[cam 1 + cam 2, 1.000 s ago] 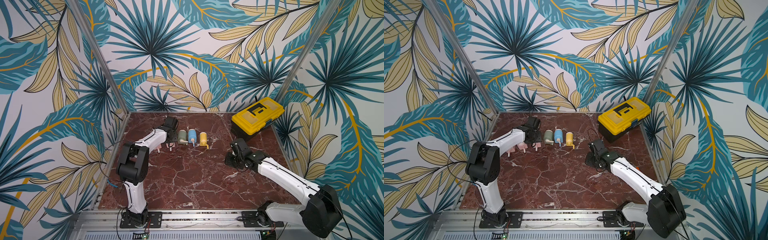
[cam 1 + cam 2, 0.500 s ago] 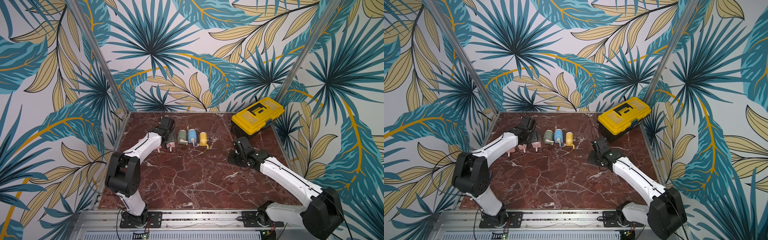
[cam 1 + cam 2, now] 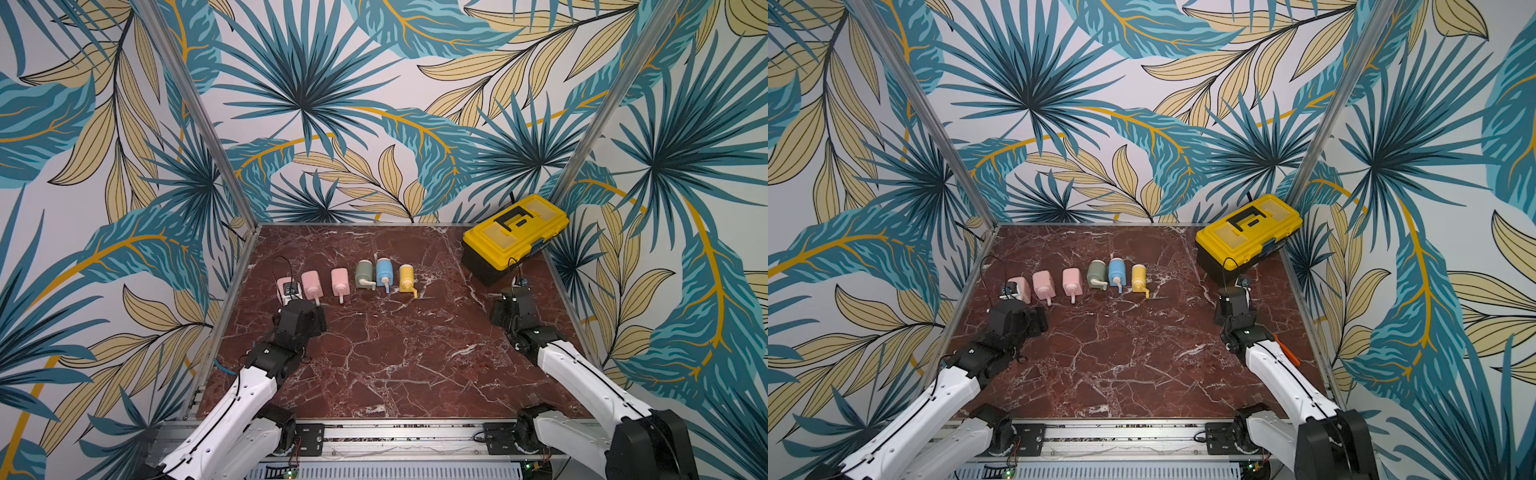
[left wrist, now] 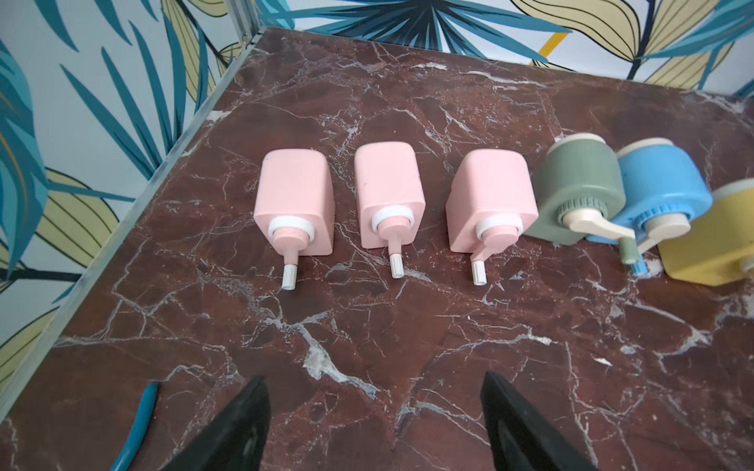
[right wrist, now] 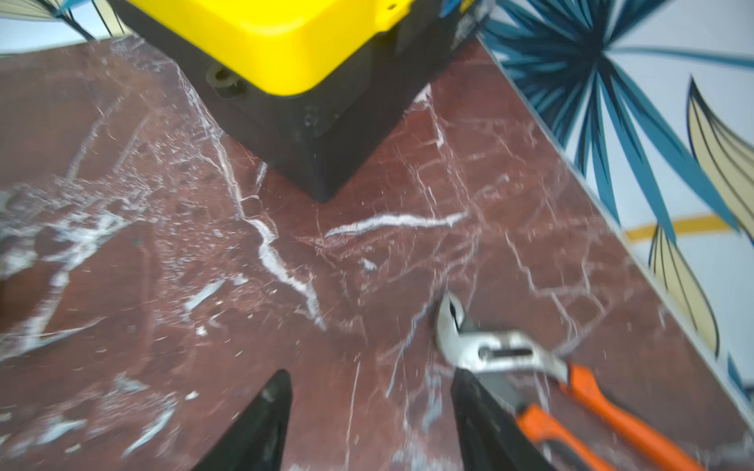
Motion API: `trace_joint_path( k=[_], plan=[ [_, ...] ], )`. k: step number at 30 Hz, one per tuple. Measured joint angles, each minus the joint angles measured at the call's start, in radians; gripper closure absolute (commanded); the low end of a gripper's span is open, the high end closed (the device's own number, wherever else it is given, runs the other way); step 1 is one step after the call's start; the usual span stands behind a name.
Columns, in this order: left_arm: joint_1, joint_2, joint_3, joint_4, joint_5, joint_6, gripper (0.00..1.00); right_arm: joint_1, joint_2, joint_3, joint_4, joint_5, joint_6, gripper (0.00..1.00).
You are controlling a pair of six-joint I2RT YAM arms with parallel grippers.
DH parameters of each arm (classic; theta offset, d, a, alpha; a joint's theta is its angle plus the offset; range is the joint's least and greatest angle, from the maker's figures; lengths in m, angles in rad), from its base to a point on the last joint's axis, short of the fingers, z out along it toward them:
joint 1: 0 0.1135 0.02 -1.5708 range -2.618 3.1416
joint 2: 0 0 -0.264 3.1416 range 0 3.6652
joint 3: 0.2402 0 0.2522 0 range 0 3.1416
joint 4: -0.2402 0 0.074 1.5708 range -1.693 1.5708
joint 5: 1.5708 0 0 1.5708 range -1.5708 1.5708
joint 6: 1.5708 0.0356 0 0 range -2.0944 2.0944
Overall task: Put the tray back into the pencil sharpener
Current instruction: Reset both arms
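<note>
- Marble table point(image 3: 374, 353): whole in both top views, only patches of it from either wrist.
- Yellow toolbox point(image 3: 515, 230): at the far right corner, with lid and black handle plain in both top views. From the right wrist just one corner point(image 5: 285, 36), yellow lid over black base.
- From the left wrist, left gripper point(image 4: 373, 379): fingers spread wide above bare marble, holding nothing. In both top views a dark mass near the pink row, fingers not told apart.
- From the right wrist, right gripper point(image 5: 371, 373): fingers apart, nothing between, pointing at the toolbox corner.
- Three pink pencil sharpeners point(image 4: 387, 191): far left of the table, in a row, apart from one another, white-tipped cranks toward the arms. All whole from the left wrist; in both top views the one nearest the wall partly covered by the wrist.
- As for the tray: cannot tell it from the pink bodies in any view.
- Then green pencil sharpener point(image 4: 579, 183), blue pencil sharpener point(image 4: 661, 183) and yellow pencil sharpener point(image 4: 710, 244): same row, close together, rounded, with cream cranks.
- Orange-handled pliers point(image 5: 502, 354): flat on the marble just beside a right finger. Clear from the right wrist, a mere orange sliver in a top view point(image 3: 1287, 353).
- Blue-handled tool: at the table's left edge.
</note>
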Motion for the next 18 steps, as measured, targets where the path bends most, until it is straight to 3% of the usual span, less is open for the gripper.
trace_joint_path(
  k=[9, 14, 18],
  plan=[
    [0.103, -0.017, -0.121, 0.296, 0.100, 0.229, 0.15, -0.067, 0.284, -0.040, 0.438, -0.087, -0.200, 0.24],
    [0.167, 0.056, -0.188, 0.483, 0.172, 0.273, 0.15, -0.129, 0.364, -0.040, 0.644, -0.169, -0.232, 0.22],
    [0.211, 0.145, -0.221, 0.636, 0.222, 0.287, 0.15, -0.159, 0.380, -0.133, 0.841, -0.227, -0.237, 0.19]
  ],
)
